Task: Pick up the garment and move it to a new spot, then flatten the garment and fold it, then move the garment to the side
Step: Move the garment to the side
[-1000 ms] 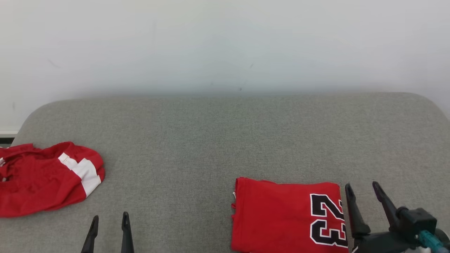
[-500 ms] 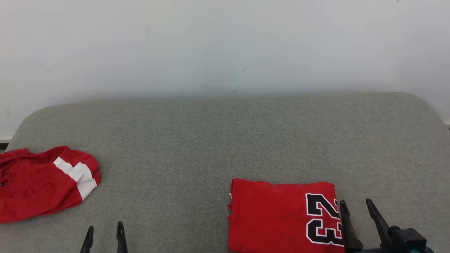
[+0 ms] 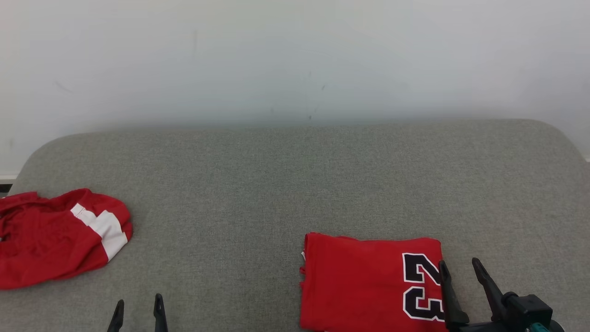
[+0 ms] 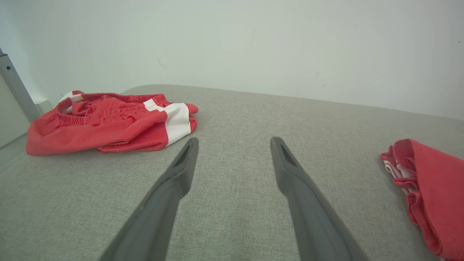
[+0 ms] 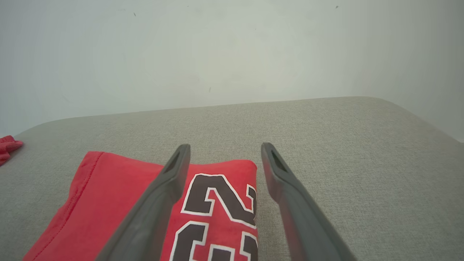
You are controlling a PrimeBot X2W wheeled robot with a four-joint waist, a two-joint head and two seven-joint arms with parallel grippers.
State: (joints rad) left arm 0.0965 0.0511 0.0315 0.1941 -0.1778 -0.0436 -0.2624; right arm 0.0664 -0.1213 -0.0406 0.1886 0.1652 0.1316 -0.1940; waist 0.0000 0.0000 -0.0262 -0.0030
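Folded red jersey [image 3: 364, 281] lies flat on grey worktop [image 3: 276, 184], front right. Right tool [image 3: 459, 262] fingers apart, empty, at its right edge. Left tool [image 3: 138, 300] apart, empty. Crumpled red shorts [image 3: 50, 235] far left.

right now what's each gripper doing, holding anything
left gripper: open, holding nothing
right gripper: open, holding nothing, by the folded jersey
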